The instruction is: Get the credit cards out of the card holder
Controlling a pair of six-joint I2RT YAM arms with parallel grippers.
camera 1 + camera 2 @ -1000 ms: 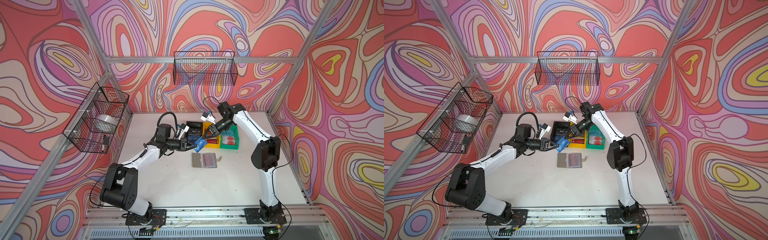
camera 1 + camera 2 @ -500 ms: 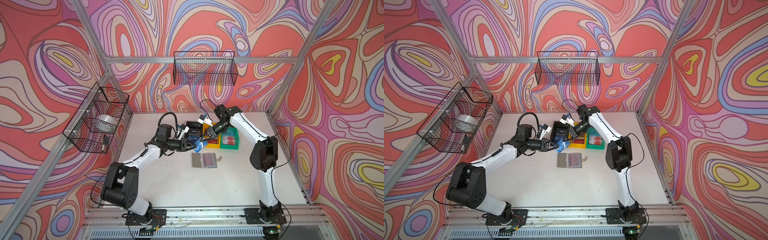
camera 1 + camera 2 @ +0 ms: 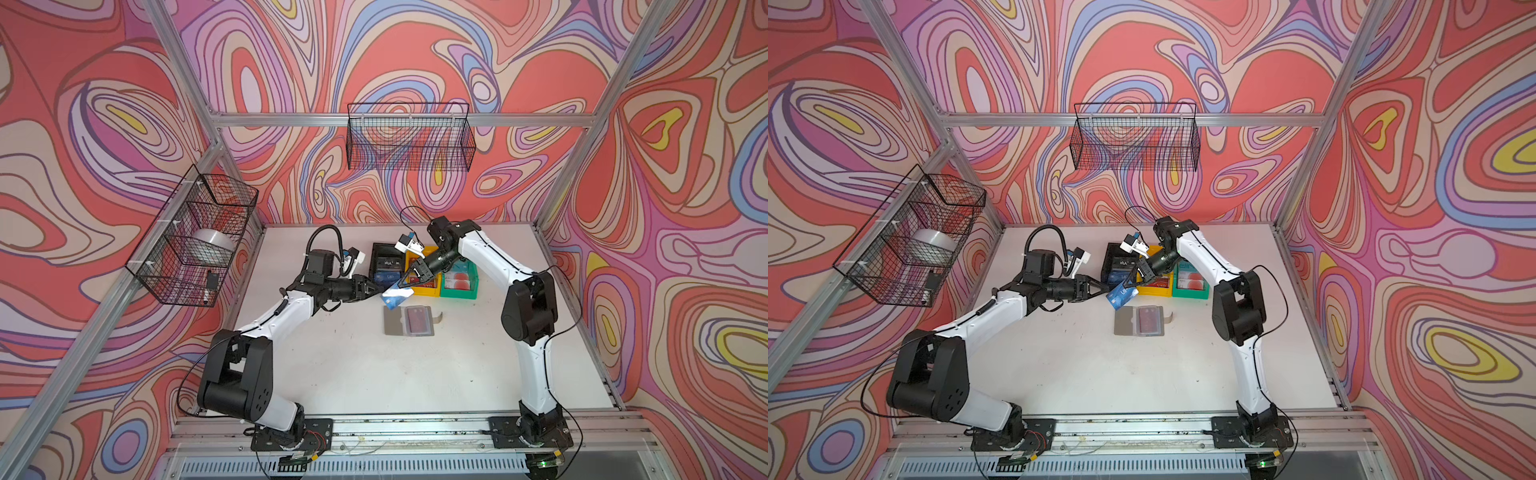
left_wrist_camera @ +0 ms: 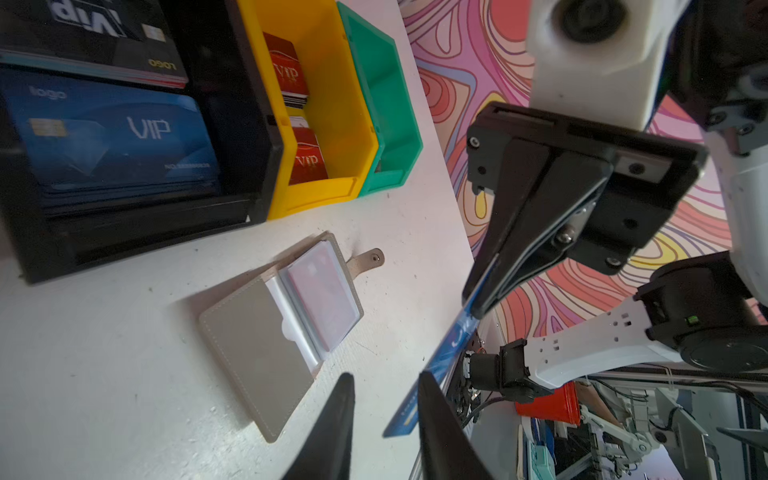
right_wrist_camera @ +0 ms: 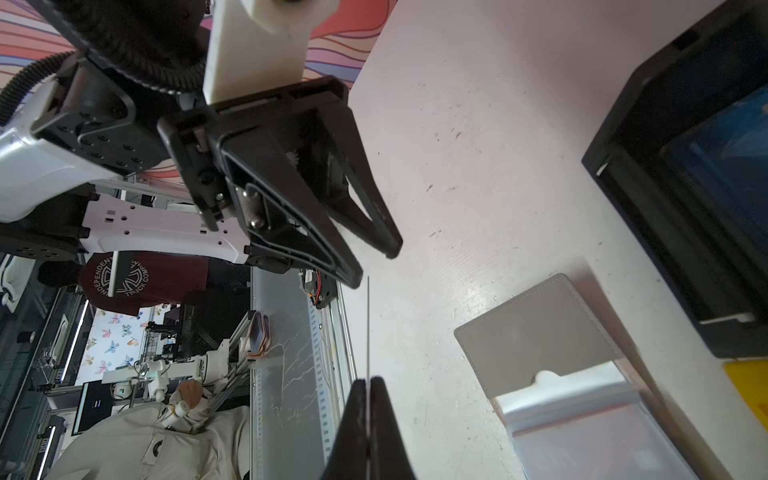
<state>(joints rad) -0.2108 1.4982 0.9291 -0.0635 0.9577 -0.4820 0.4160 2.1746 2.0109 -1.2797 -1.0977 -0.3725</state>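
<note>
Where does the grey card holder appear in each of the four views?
Top view: card holder lies open near the black bin.
Top view: same place, same bin.
Left wrist: open, mid-picture.
Right wrist: cut off by the picture's edge.
Landmark: the black bin, in all four.

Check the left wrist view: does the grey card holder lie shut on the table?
No, the card holder lies spread open, with a red card showing through its clear sleeve.
</note>
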